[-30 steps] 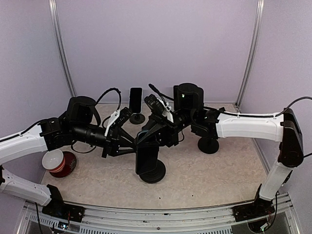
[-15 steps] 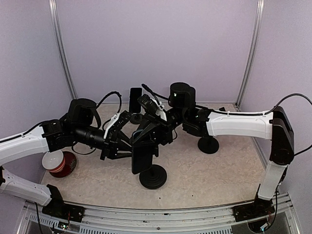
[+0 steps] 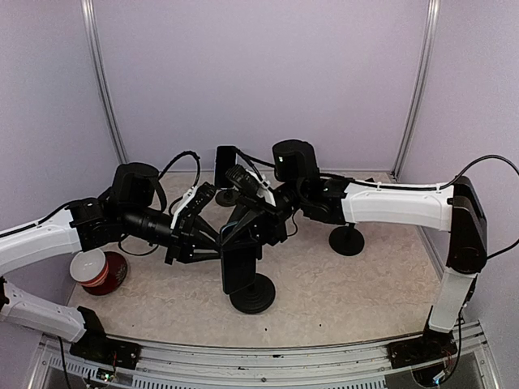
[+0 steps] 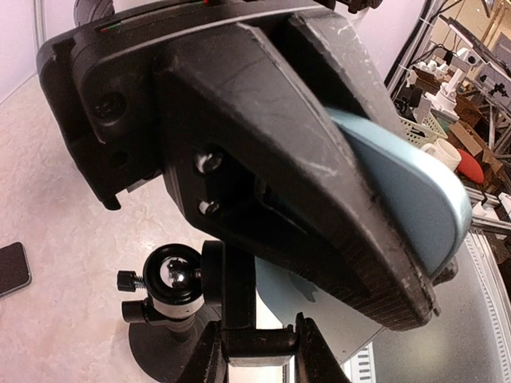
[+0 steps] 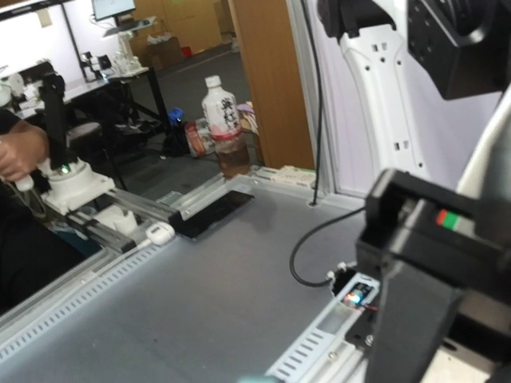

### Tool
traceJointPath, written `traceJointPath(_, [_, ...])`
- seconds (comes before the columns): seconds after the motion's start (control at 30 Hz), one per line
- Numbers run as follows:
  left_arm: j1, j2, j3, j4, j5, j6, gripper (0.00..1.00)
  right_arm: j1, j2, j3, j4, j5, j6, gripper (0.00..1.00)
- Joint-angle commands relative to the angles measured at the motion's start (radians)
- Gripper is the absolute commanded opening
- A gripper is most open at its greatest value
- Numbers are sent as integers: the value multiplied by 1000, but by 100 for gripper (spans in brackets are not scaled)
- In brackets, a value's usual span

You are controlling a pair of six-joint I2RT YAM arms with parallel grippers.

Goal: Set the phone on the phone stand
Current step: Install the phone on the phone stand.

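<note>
The phone point(image 3: 236, 267), dark-screened with a light blue back, hangs tilted over the black phone stand point(image 3: 252, 297) at mid-table. My right gripper point(image 3: 243, 228) is shut on the phone's upper end. The left wrist view shows one of its black fingers point(image 4: 319, 183) pressed against the blue phone point(image 4: 415, 191). My left gripper point(image 4: 255, 351) is shut on the stand's clamp bracket point(image 4: 254, 339), beside the stand's ball joint point(image 4: 176, 275). From above, the left gripper point(image 3: 212, 253) sits just left of the phone. The right wrist view looks out past the table and shows no fingers.
A second phone point(image 3: 225, 166) stands on another stand at the back. An empty black stand point(image 3: 347, 241) is right of centre. A red cup with a white bowl point(image 3: 99, 271) sits at the left. A dark phone point(image 4: 12, 267) lies flat on the table.
My right arm has swung left, carrying the phone a little left and lower. The stand's base has shifted slightly nearer. Both grips are unchanged.
</note>
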Motion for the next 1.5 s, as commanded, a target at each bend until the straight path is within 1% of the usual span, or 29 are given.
traceJointPath(0.0, [7,-36,16,118,58,29,0,2,-6,52,-175,54,-132,0])
traceJointPath(0.2, [9,-53,17,108,51,29,0,-15,-11,53,-257,111,-190,0])
traceJointPath(0.6, [9,-70,21,77,29,8,0,-42,-22,37,-262,165,-191,0])
traceJointPath(0.87, [9,-116,12,60,6,-8,0,-78,-41,-13,-237,174,-172,0])
traceJointPath(1.07, [9,-131,7,41,1,-10,0,-93,-32,-17,-248,186,-172,0])
traceJointPath(1.3, [12,-154,-4,23,-24,-9,0,-107,-22,-15,-277,188,-185,0])
traceJointPath(1.47, [22,-163,-9,15,-17,-23,0,-110,-13,5,-341,176,-226,0])
